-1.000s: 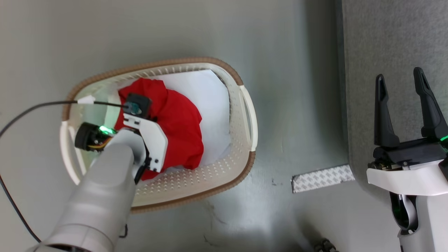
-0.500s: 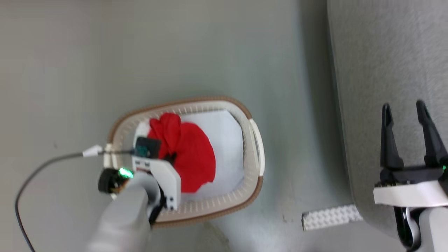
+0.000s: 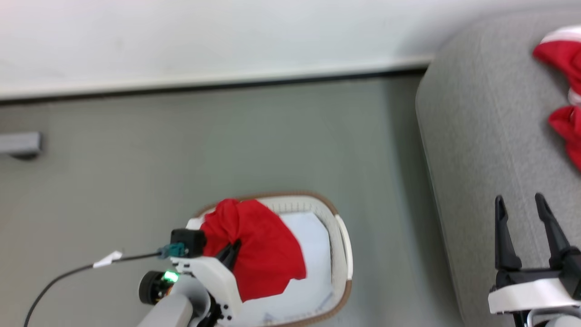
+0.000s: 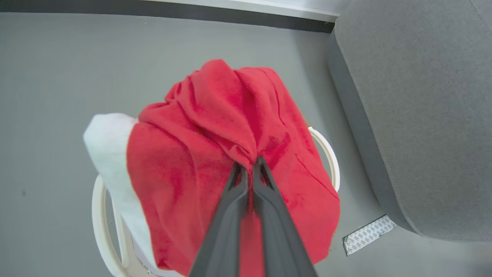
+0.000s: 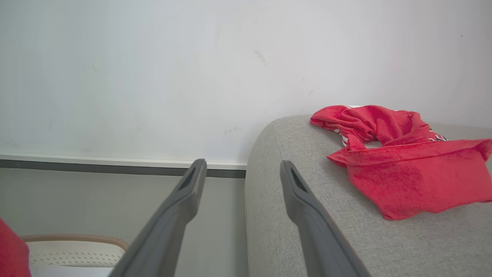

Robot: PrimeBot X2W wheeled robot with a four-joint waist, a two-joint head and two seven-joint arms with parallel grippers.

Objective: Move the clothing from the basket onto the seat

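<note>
My left gripper is shut on a bright red garment, which hangs bunched from its tips above the cream basket. In the head view the same garment drapes over the basket, beside my left gripper. Inside the basket lies a flat white sheet. On the grey sofa to the right rests another red garment with white trim, also at the head view's edge. My right gripper stands open and empty over the sofa's near edge, and the right wrist view shows it too.
A white wall with a dark baseboard runs along the back. A strip of patterned tape lies on the grey floor beside the sofa. A black cable trails from my left wrist. A grey object sits at the far left.
The head view has tilted up, bringing the wall and sofa top into sight. My left gripper has lifted the red garment up out of the basket. The right gripper stays open.
</note>
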